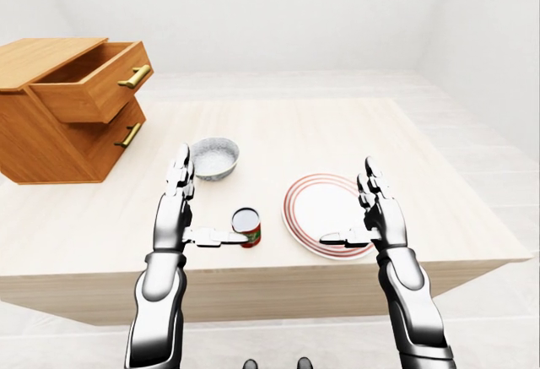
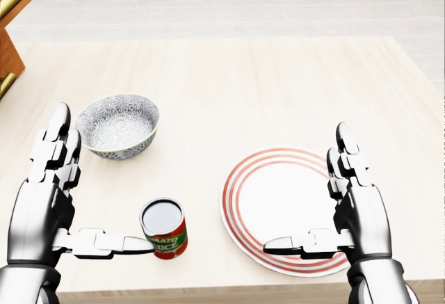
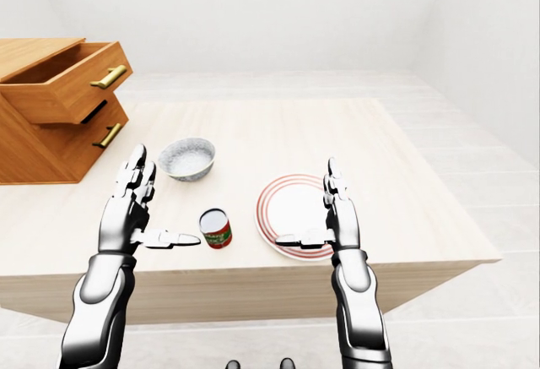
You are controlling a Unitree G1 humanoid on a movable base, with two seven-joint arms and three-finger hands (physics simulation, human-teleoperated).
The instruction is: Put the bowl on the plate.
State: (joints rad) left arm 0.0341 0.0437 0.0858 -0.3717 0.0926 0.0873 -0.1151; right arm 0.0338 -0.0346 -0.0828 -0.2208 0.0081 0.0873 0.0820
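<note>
A patterned grey bowl (image 2: 117,126) and red-ringed white plate (image 2: 278,206) are seen apart. The left hand (image 2: 47,203) and right hand (image 2: 356,210) are held spread, empty. The red tin can (image 2: 164,229) label is half-hidden.

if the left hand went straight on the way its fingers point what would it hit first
Likely the bowl: the fingers of the left hand point up the head view, their tips just left of its rim. It may clip that rim or slip past over the table; depth is unclear.

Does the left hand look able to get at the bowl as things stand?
Probably yes. The open, empty left hand has the bowl close on its upper right in the head view, nothing between them; the tomato sauce can stands lower, by the thumb.
</note>
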